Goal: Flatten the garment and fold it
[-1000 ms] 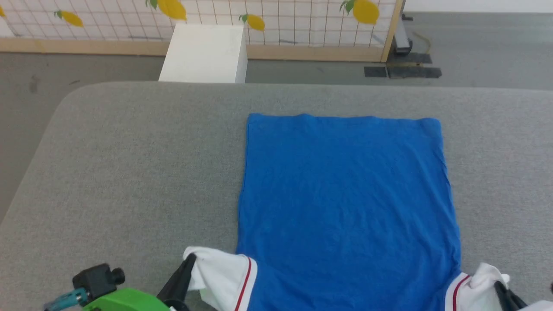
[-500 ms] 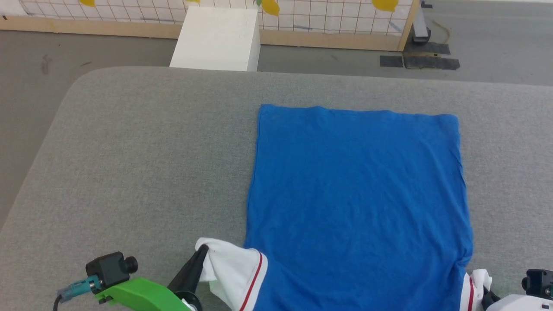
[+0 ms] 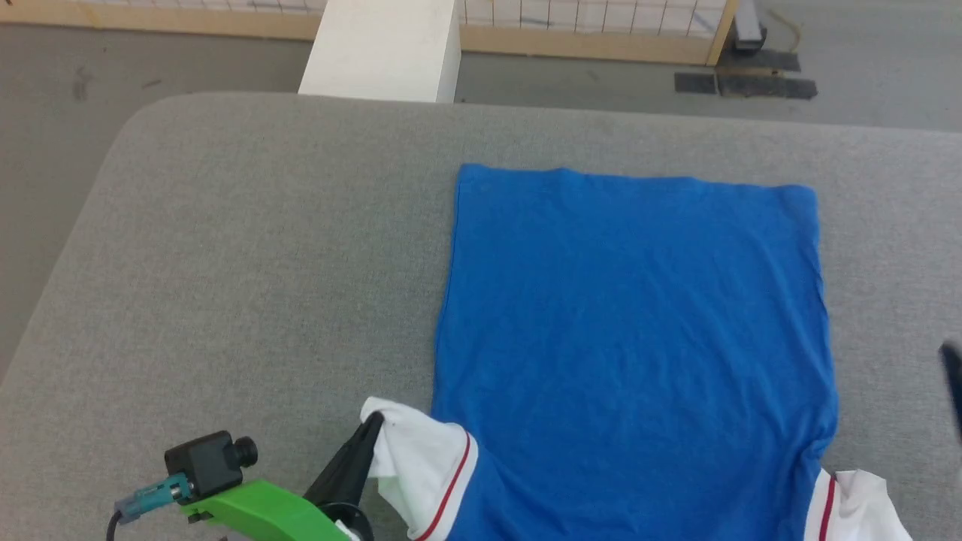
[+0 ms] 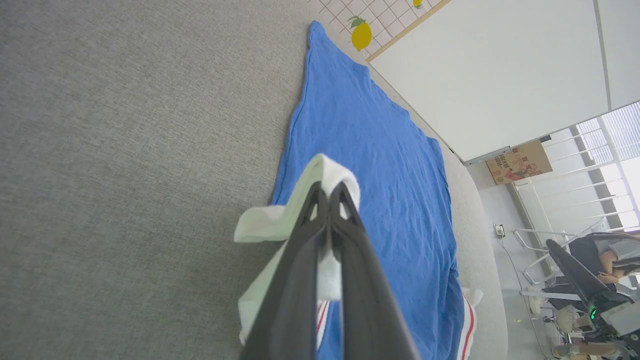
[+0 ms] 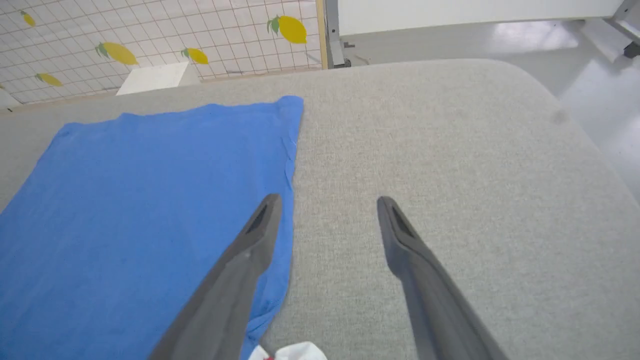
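Garment [image 3: 631,338] clamped in left gripper [image 4: 327,186], beside right gripper [image 5: 327,200]

Garment [image 3: 635,353]: royal-blue T-shirt, white sleeves edged with red trim. Body spread flat on the grey surface [image 3: 248,263], plain blue side up, hem at the far end, faint wrinkles. Left sleeve bunched and raised, pinched in the closed left claw [image 3: 374,422]. Right sleeve crumpled, lying loose on the surface.

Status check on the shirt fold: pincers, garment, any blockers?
Left pincer shut on white sleeve. Right pincer open, holding nothing. Garment body flat on grey table, not yet folded. No blockers seen.
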Motion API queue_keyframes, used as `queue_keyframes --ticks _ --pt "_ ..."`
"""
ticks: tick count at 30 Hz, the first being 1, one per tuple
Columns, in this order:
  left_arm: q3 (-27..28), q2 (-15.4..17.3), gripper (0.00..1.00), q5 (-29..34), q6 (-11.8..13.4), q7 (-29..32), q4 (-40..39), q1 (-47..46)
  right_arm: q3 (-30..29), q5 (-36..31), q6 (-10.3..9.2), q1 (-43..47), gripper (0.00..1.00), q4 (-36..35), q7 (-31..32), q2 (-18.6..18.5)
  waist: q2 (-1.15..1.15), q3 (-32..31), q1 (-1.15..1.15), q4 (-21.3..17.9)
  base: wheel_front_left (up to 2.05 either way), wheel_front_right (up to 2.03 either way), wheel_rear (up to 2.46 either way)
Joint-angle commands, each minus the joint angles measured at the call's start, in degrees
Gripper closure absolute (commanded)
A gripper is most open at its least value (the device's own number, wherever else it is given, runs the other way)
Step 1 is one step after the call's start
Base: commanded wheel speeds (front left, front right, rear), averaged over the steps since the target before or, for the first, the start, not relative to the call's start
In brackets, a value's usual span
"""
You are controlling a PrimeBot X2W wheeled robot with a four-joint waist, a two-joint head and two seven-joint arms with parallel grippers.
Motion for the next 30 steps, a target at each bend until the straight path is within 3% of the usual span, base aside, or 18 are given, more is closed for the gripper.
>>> queue_keyframes --ticks 1,7,16,22,30 --pt "-0.29 -0.44 1.00 0.96 -0.62 -0.51 -0.31 -1.52 -0.05 0.04 -0.08 -3.22 0.00 -1.04 0.95 -1.25 0.00 2.31 0.00 0.89 0.00 0.00 0.00" --pt "-1.47 -1.11 1.00 1.69 -1.44 -1.38 -0.83 -3.64 1.64 -2.76 -0.08 -15.75 0.00 1.23 6.07 -5.57 0.00 7.09 0.00 2.42 0.00 0.00 0.00" --pt "-3.30 -1.85 1.00 2.89 -2.38 -2.12 -0.62 -7.10 4.40 -7.95 -0.08 -34.34 0.00 17.57 11.79 -11.61 0.00 14.76 0.00 5.25 0.00 0.00 0.00" --pt "-4.17 -2.29 1.00 3.07 -2.90 -2.51 0.24 -8.68 5.40 -10.89 -0.08 -39.83 0.00 26.09 13.74 -11.89 0.00 17.21 0.00 6.40 0.00 0.00 0.00" --pt "-4.72 -2.67 1.00 3.00 -3.11 -2.61 0.93 -10.65 5.13 -12.47 -0.08 -42.73 0.00 31.46 11.99 -12.34 0.00 19.90 0.00 7.63 0.00 0.00 0.00"
